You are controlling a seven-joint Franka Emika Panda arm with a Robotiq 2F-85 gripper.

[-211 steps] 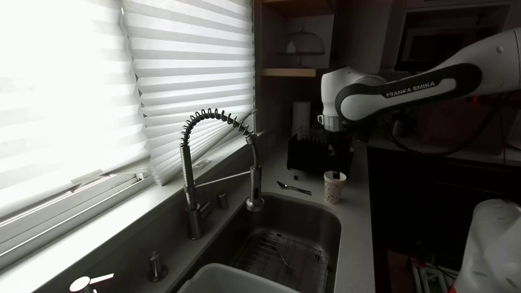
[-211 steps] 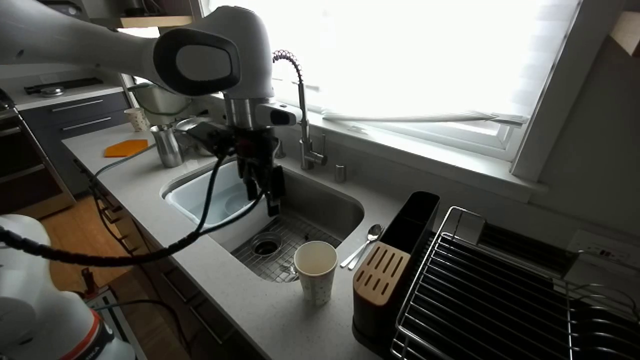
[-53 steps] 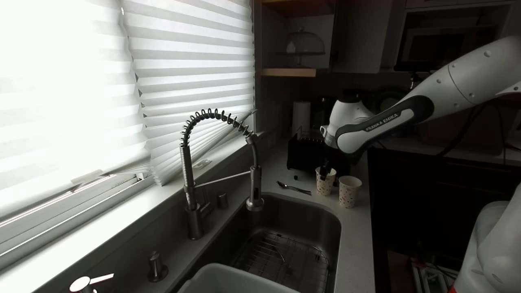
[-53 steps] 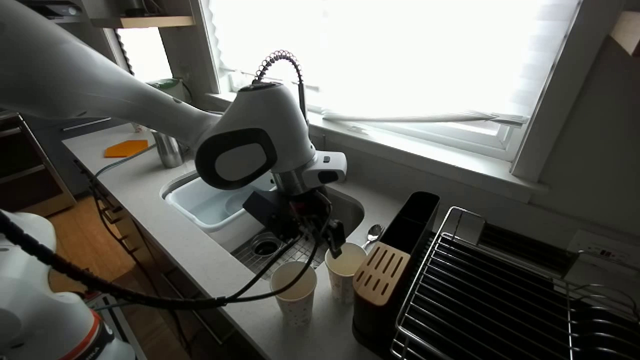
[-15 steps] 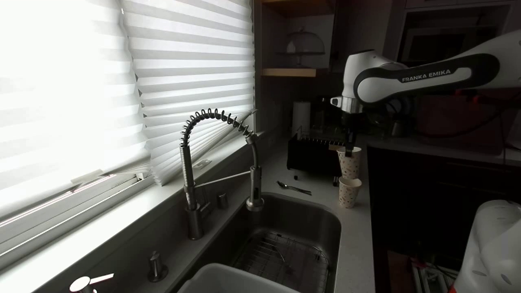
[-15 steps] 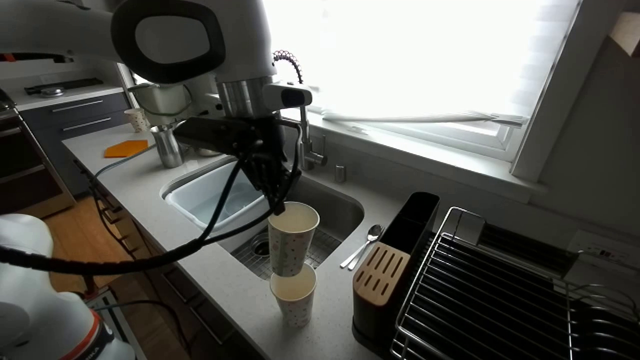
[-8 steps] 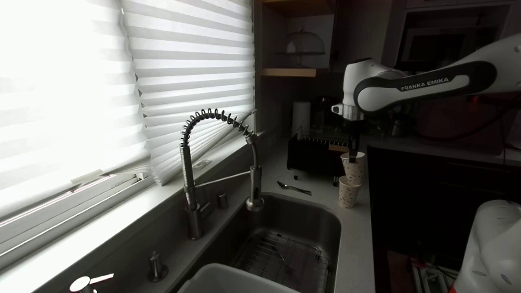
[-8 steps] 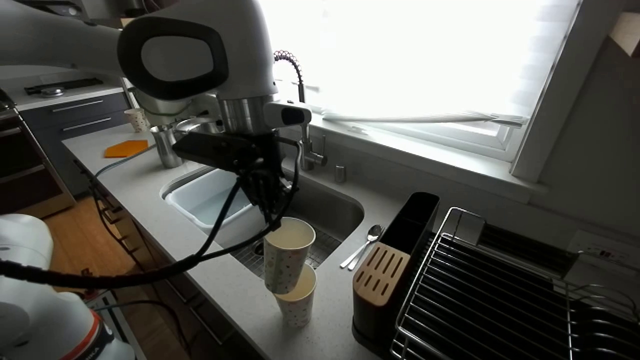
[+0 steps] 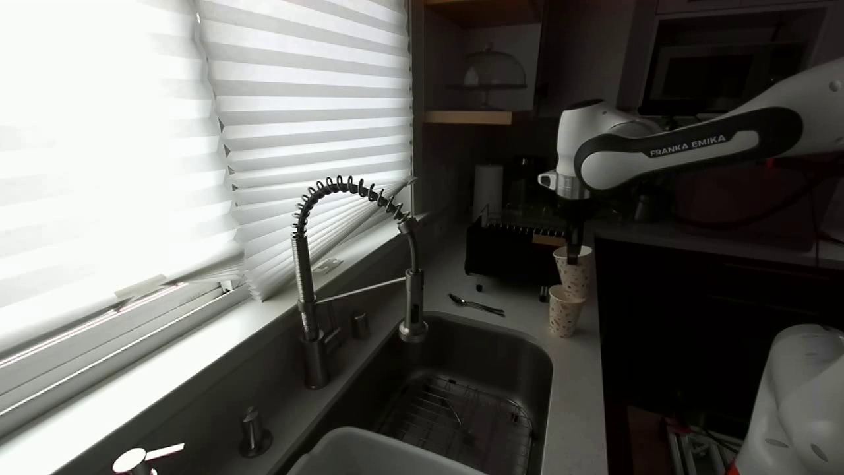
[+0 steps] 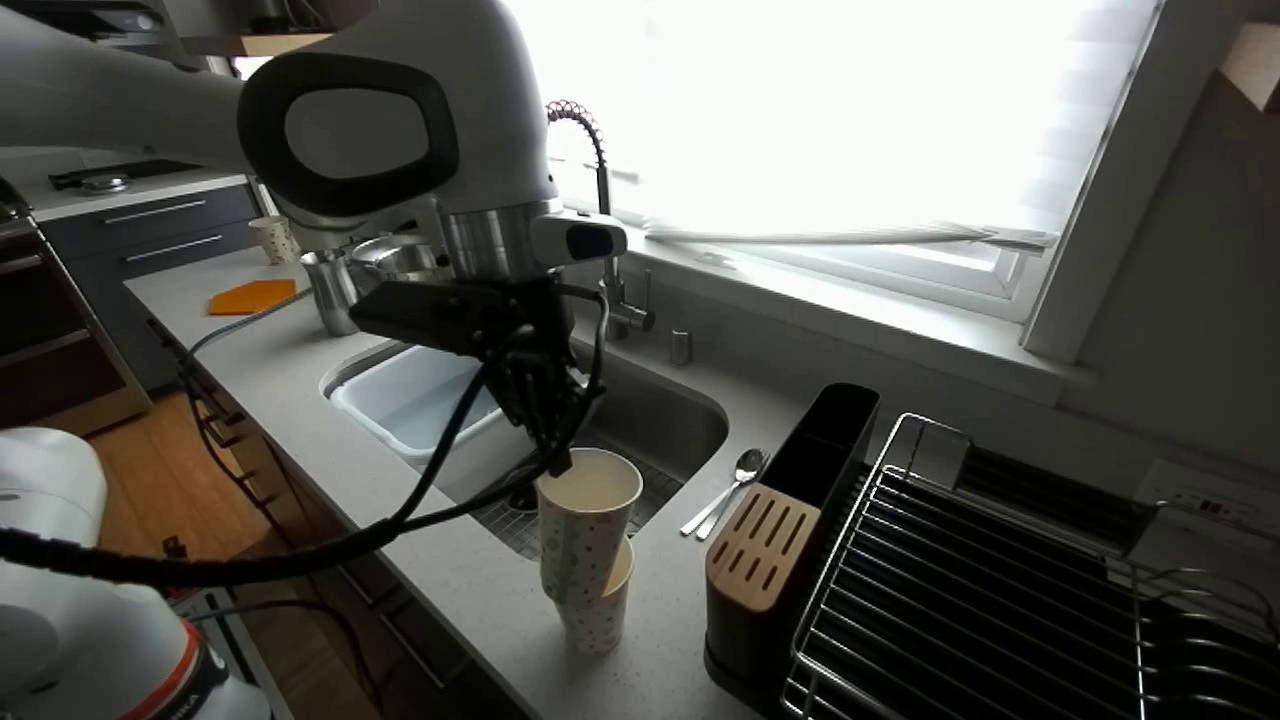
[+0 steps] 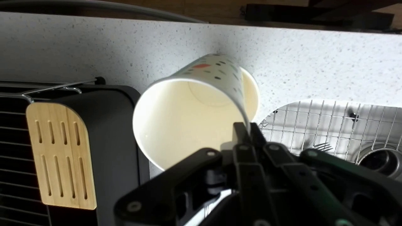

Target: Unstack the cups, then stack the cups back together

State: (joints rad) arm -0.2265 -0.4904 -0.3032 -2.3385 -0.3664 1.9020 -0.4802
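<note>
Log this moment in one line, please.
fingers: shut on upper cup | upper cup: not nested in lower cup, contact unclear | lower cup: upright on counter | stacking: unfinished

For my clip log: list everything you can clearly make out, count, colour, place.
lower cup: 1, speckled cream, on counter
held cup: 1, speckled cream, hanging over or beside lower cup
mat: 1, orange, on counter
tumbler: 1, silver, near mat
far cup: 1, pale speckled, beyond mat
sink: 1, grey, in counter
grid: 1, metallic, sink bottom
fork: 1, silver, in sink
tub: 1, pale, in sink
faucet: 1, metallic, beside sink
utensils: 2, silver, beside sink
dish rack: 1, silver and black, on counter
caddy: 1, black, beside dish rack
blinds: count unclear, white, behind faucet
arm: 1, white and black, above counter
end effector: 1, black, gripping held cup's rim
</note>
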